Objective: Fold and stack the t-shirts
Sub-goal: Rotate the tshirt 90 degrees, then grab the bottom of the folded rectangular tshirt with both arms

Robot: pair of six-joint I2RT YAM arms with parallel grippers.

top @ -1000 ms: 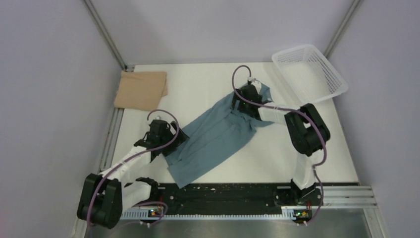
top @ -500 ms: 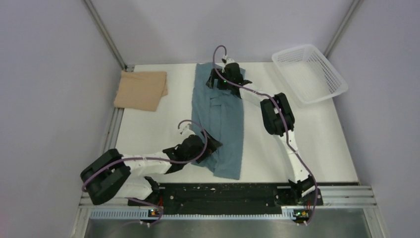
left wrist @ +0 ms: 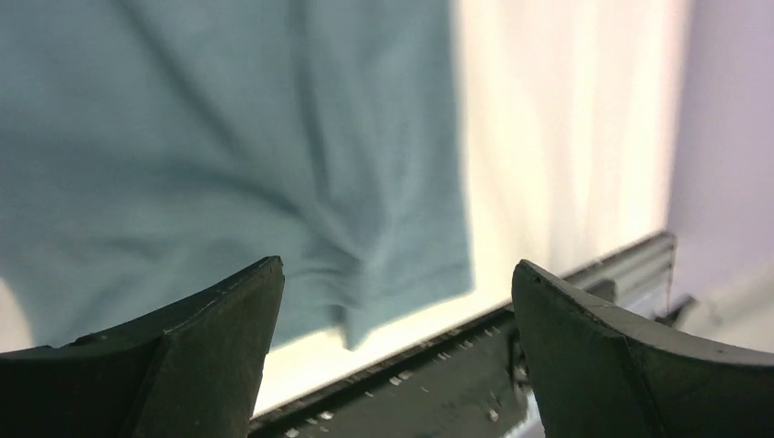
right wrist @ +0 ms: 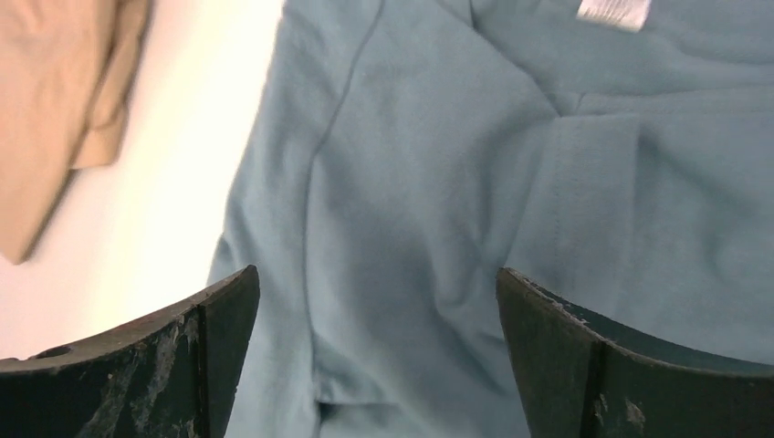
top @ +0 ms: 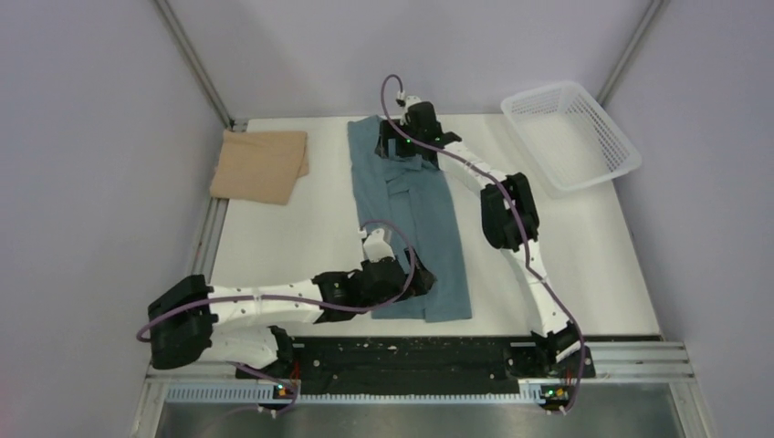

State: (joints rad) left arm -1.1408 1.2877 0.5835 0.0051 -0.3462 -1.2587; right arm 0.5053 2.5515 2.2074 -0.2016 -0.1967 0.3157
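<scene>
the teal-blue t-shirt (top: 411, 205) lies lengthwise near-to-far, left gripper (left wrist: 397, 266) over its near hem, right gripper (right wrist: 378, 271) over its collar end, both spread wide, empty.

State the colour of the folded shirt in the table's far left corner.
The shirt is tan-beige, clearest from the top camera.

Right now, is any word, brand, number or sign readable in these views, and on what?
None can be read.
The white neck label on the teal t-shirt is the only tag in view: cut off at the frame edge and too blurred to read.
</scene>
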